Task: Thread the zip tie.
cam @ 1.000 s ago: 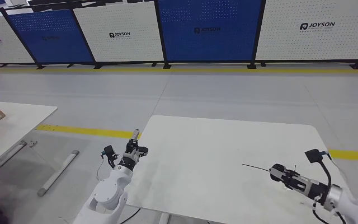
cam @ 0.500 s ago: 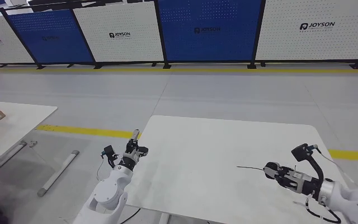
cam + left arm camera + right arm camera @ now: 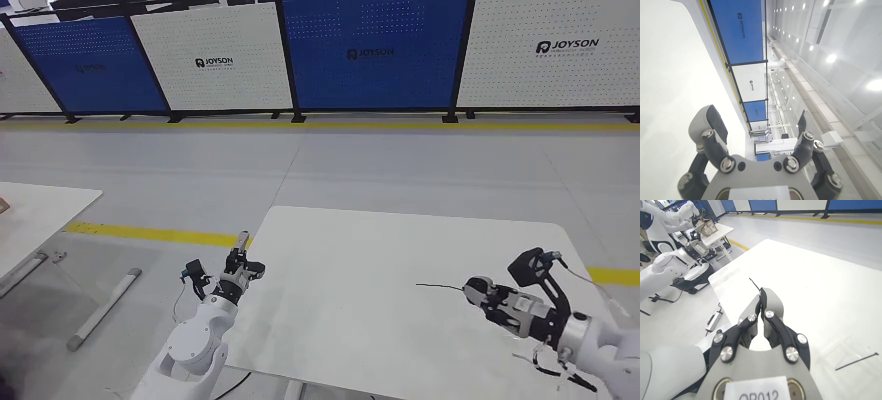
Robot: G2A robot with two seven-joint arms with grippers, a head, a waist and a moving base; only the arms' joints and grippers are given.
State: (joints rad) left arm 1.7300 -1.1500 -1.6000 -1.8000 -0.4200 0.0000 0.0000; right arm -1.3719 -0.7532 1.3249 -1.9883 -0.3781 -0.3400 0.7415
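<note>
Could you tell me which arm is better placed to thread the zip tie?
Right, probably: the right gripper is shut on the zip tie over the table; the left gripper is open at its edge.

Black zip tie (image 3: pixel 755 285), plain white table (image 3: pixel 800 275), grey right pincer (image 3: pixel 760 293) with black ribbed pads (image 3: pixel 763 300)

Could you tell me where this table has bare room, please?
The table is bare from the left end effector at its edge to the right end effector holding a zip tie; crowded only there, where another zip tie lies.
</note>
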